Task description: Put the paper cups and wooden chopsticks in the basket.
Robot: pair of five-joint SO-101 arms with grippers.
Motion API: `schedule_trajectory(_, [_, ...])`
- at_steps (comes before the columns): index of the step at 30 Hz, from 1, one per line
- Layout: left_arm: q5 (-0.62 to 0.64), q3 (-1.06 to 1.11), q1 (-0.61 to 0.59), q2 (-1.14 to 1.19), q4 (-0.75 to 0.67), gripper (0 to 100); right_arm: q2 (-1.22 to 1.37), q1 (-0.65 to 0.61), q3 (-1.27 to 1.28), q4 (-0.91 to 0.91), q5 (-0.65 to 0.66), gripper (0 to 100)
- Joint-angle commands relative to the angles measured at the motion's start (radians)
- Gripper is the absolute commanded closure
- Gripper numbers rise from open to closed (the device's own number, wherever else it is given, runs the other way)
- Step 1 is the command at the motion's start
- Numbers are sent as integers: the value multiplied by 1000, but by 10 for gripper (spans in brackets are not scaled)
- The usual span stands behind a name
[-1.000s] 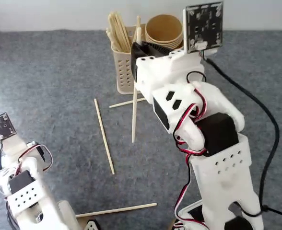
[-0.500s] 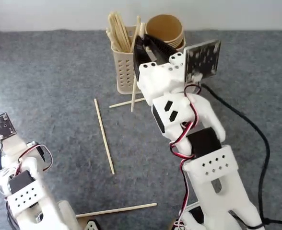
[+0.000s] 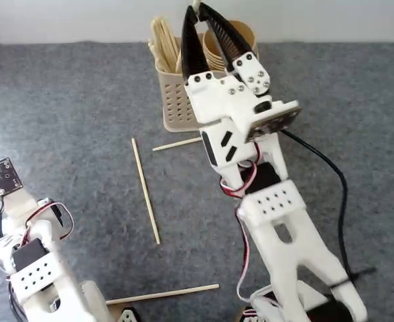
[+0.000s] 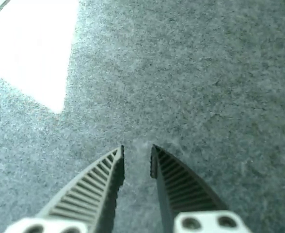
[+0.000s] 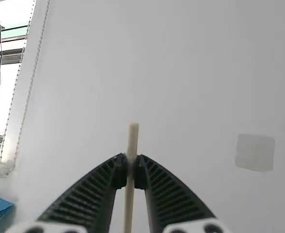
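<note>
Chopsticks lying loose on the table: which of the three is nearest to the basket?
The nearly level chopstick just in front of the basket; the steep chopstick and the bottom-edge chopstick lie farther off.

Grey felt tabletop (image 3: 63, 100); white wall (image 5: 181, 73) behind.

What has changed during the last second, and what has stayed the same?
The right gripper, clamped on a chopstick, raised it higher and swung up above the basket. The left arm and three loose chopsticks on the table kept their places.
</note>
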Motion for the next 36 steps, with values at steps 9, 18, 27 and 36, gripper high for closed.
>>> schedule_trajectory(9, [3,-56,8,-18,-20,906,315,44,-80,-211,144,991])
schedule_trajectory(18, [2,-56,23,-18,-20,906,317,39,-83,65,144,847])
schedule_trajectory(27, [3,-61,-8,-18,-20,906,7,30,-84,628,-158,812])
schedule_trajectory(36, [9,-56,-26,-18,-51,906,-54,-84,-181,1320,-282,812])
